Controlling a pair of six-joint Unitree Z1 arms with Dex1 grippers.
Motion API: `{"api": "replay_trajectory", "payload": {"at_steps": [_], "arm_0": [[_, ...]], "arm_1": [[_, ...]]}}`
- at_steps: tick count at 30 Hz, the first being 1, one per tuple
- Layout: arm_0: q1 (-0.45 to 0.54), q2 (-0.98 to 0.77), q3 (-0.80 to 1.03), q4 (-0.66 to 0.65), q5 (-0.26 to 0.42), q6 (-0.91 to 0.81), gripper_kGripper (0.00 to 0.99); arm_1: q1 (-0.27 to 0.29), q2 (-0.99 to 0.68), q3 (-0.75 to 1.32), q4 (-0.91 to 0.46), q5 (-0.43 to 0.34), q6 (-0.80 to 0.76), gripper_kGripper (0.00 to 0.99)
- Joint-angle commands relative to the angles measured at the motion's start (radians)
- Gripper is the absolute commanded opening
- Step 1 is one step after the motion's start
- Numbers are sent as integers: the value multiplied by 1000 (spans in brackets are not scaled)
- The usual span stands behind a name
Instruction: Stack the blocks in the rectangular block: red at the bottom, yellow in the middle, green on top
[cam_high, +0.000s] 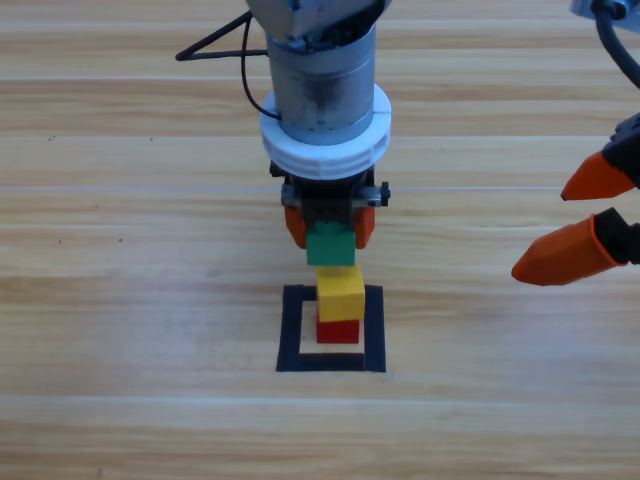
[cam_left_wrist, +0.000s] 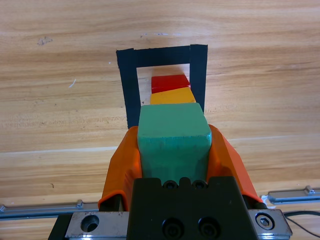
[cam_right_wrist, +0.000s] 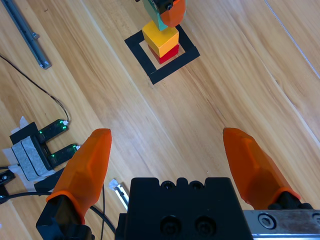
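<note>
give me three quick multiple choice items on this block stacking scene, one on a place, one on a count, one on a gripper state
1. Where is the red cube?
A. inside the tape square
B. outside the tape
C. in the right gripper

2. How many cubes are stacked in the square?
A. one
B. two
C. three

3. What does the left gripper hold?
A. nothing
B. the yellow cube
C. the green cube

Answers: 1 A, tape surrounds it; 2 B, yellow sits on red; 3 C, orange jaws clamp green on both sides.

Left tool (cam_high: 329, 226) gripping green (cam_high: 331, 244) above yellow (cam_high: 340, 292), red (cam_high: 338, 330) beneath
</note>
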Motion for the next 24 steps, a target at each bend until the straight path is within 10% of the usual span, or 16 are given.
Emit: {"api": "replay_trajectory", "payload": {"at_steps": [1, 24], "arm_0": [[-16, 63, -5, 7, -10, 15, 78], [-19, 62, -5, 7, -16, -7, 78]], "arm_1": [[17, 29, 10, 16, -9, -13, 979], [17, 35, 10, 16, -14, -16, 979]]}}
